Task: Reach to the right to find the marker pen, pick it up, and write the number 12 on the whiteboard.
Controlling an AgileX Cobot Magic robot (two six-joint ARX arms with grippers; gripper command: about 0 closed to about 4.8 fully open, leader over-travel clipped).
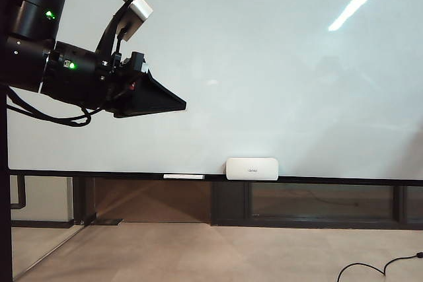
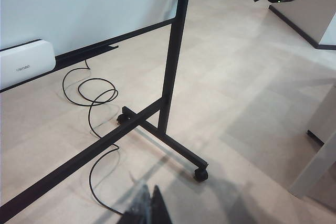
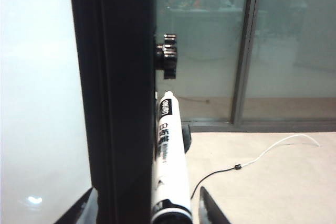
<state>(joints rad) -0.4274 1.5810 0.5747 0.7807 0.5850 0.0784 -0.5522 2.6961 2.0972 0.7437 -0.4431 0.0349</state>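
The whiteboard (image 1: 264, 64) fills the exterior view and its surface shows no number 12. My left gripper (image 1: 182, 105) hangs shut in front of the board's left part, its fingers meeting in a point with nothing between them. In the left wrist view the shut left gripper (image 2: 151, 199) points at the floor past the board's stand. The marker pen (image 3: 169, 166), white with black print, stands along the board's black side frame (image 3: 113, 103). My right gripper (image 3: 147, 192) is half open around the pen. The right arm is outside the exterior view.
A white eraser block (image 1: 252, 168) and a thin white marker (image 1: 183, 176) lie on the board's ledge. A black cable (image 2: 94, 100) loops on the floor by the stand's castor foot (image 2: 200, 174). A black knob (image 3: 167, 56) juts from the frame above the pen.
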